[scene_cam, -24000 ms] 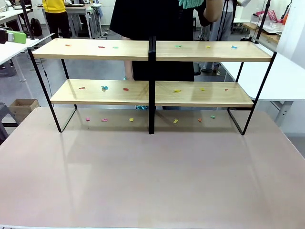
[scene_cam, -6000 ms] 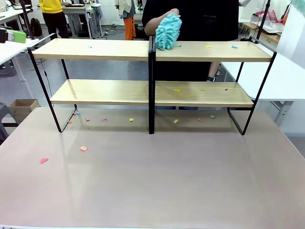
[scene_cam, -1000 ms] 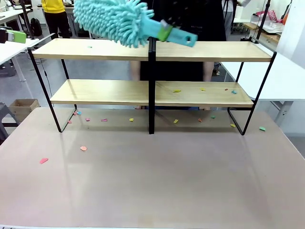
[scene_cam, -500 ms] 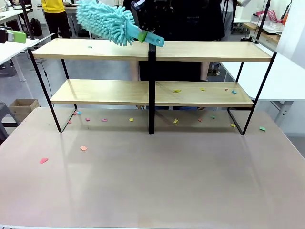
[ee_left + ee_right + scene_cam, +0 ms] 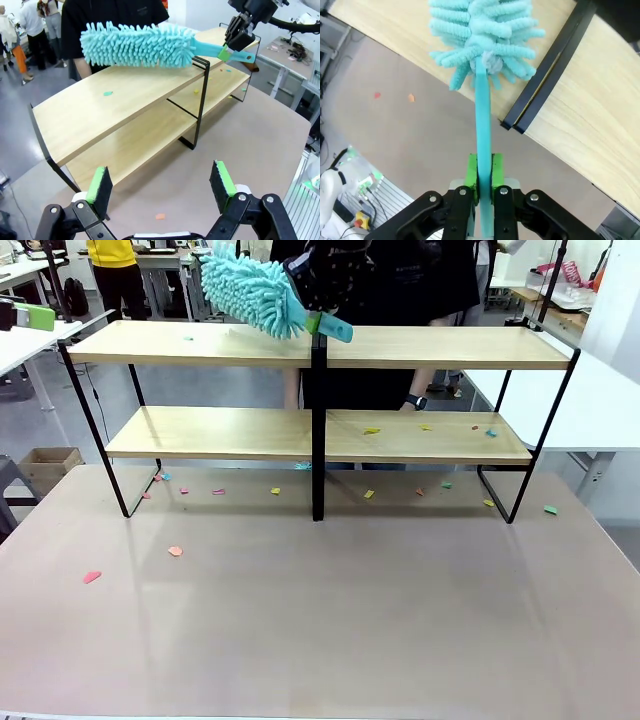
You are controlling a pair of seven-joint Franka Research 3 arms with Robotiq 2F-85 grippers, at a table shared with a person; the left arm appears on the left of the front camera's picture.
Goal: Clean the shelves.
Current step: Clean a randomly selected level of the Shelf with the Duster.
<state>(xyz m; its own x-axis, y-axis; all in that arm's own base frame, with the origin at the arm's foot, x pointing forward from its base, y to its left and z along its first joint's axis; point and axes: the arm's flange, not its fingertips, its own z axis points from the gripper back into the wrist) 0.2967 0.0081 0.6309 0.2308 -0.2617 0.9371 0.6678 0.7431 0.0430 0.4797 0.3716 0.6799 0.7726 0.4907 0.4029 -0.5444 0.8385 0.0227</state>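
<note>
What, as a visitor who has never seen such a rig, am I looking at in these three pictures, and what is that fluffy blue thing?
This is a table with two robot arms, filmed by three cameras at the same moment. The front picture looks across the pinkish table at a person in black standing behind the shelves. The other two pictures come from cameras on the arms' wrists, each looking along that arm's two-fingered hand. The right hand is shut on the handle of a fluffy turquoise duster, whose head is over the top left board. The left hand is open and holds nothing. Small coloured paper scraps lie on the table and on the lower right board, and one lies on the top left board.
</note>
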